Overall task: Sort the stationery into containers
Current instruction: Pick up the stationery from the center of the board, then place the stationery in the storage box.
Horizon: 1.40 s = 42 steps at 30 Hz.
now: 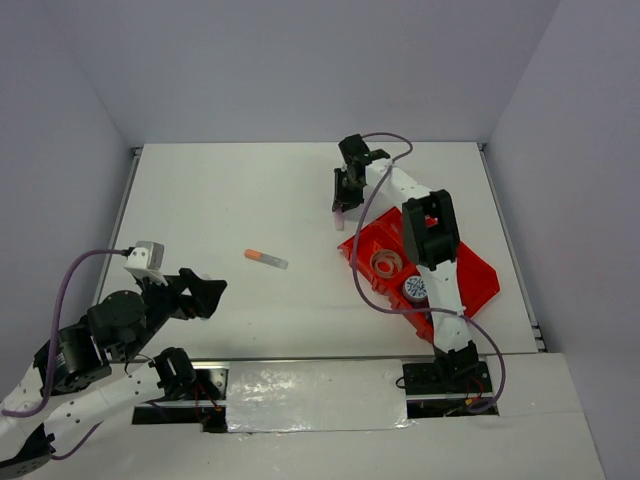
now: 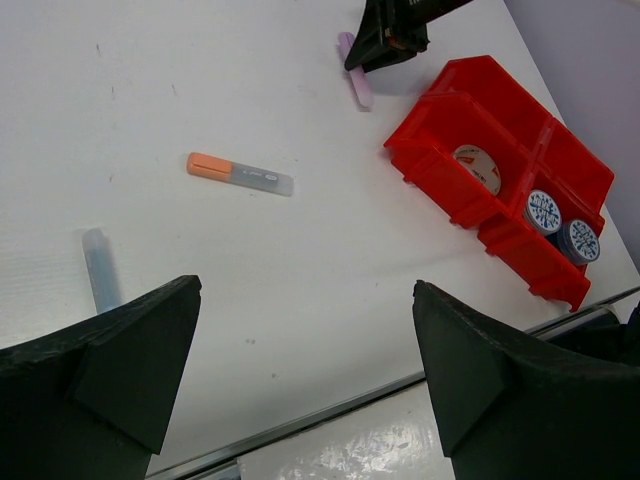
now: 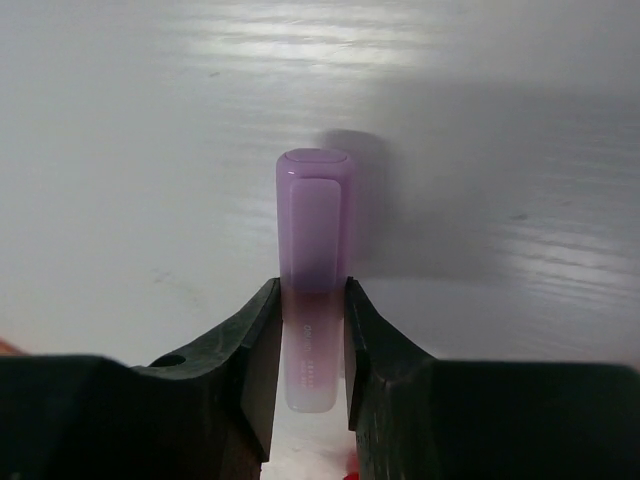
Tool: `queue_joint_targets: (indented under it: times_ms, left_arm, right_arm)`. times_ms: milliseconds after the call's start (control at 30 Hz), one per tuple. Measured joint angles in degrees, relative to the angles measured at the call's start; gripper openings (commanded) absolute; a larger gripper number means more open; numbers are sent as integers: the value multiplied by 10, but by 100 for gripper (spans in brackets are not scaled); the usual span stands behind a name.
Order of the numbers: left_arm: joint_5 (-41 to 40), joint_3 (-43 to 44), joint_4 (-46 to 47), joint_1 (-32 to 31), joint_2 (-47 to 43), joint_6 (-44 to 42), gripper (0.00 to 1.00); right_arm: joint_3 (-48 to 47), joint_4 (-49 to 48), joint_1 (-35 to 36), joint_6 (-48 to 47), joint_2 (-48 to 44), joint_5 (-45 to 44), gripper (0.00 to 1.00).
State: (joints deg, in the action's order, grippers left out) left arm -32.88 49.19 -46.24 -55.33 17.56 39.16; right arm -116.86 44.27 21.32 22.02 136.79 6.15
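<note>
My right gripper is shut on a pink stick, low over the table just beyond the far left corner of the red tray. The stick also shows in the left wrist view and the top view. The tray holds a clear tape ring and two blue-white rolls. An orange-tipped marker lies mid-table. A light blue pen lies near my left gripper, which is open and empty near the table's front left.
A metal strip runs along the table's near edge, under the left gripper. White walls close in the table at the back and sides. The right arm reaches over the tray.
</note>
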Motion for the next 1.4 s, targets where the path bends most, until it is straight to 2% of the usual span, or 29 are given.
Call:
queue_joint_targets:
  times_ms: [100, 267, 400, 467, 567, 767, 933, 1000, 1200, 1400]
  left_arm:
    - [2, 0, 0, 0, 0, 0, 99]
    - [2, 0, 0, 0, 0, 0, 99]
    - [2, 0, 0, 0, -7, 0, 99]
    - [3, 0, 1, 0, -12, 0, 99]
    - [5, 0, 4, 0, -17, -1, 99]
    - [10, 0, 5, 0, -27, -1, 99]
    - [13, 0, 10, -1, -38, -2, 99]
    - [16, 0, 12, -1, -37, -2, 99]
    - [20, 0, 13, -1, -30, -3, 99]
    - [22, 0, 13, -1, -28, -4, 99]
  right_arm:
    - [31, -35, 10, 0, -33, 27, 0]
    - [31, -66, 18, 0, -94, 54, 0]
    - [35, -73, 18, 5, -151, 57, 0]
    - [65, -87, 17, 9, -199, 52, 0]
    - [172, -112, 14, 20, -315, 33, 0]
    - [423, -110, -33, 40, -599, -93, 0]
    - [653, -109, -143, 89, -808, -175, 0]
    - [714, -96, -192, 108, -860, -200, 0]
    - [737, -83, -289, 129, -868, -256, 1]
    - [737, -97, -302, 131, -820, -262, 4]
